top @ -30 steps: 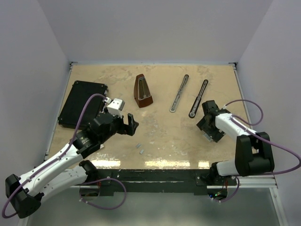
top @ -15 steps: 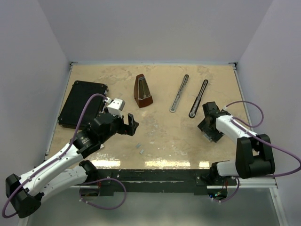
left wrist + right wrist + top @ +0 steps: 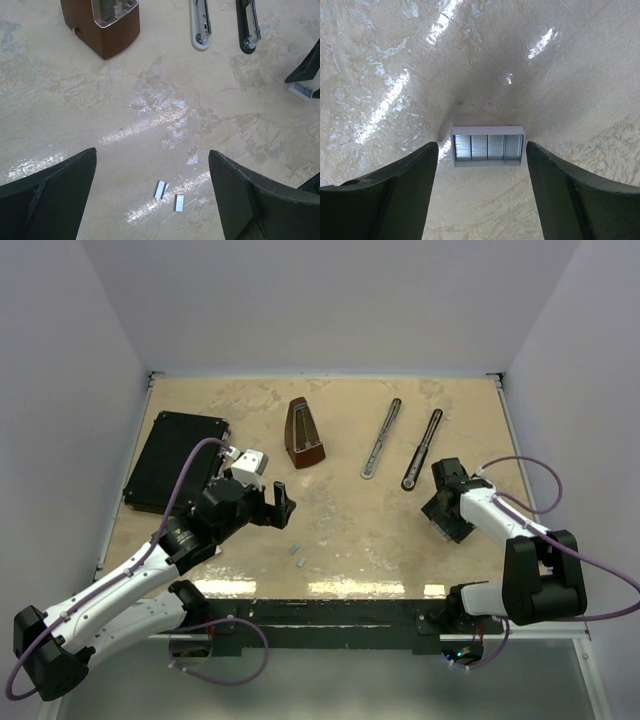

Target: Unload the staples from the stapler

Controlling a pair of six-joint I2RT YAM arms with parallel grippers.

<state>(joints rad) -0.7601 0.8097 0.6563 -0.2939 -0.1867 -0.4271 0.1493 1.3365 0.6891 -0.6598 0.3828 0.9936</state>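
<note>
Two long thin staplers lie at the back of the table: a silver one (image 3: 382,438) and a black one (image 3: 422,448). Both show at the top of the left wrist view (image 3: 200,25) (image 3: 247,25). Two tiny staple strips (image 3: 298,556) lie near the front edge, in the left wrist view (image 3: 160,189) just below and between my open fingers. My left gripper (image 3: 272,505) (image 3: 151,155) is open and empty above them. My right gripper (image 3: 440,508) (image 3: 480,147) is open, its fingers either side of a small white box of staple strips (image 3: 488,146).
A brown pyramid-shaped metronome (image 3: 303,433) (image 3: 102,25) stands at the back centre. A flat black case (image 3: 175,460) lies at the back left. The white staple box also shows at the right edge of the left wrist view (image 3: 300,91).
The right arm's elbow has sunk slightly toward the near edge while its gripper stays over the box. The left gripper has barely shifted. Nothing was picked up or released.
</note>
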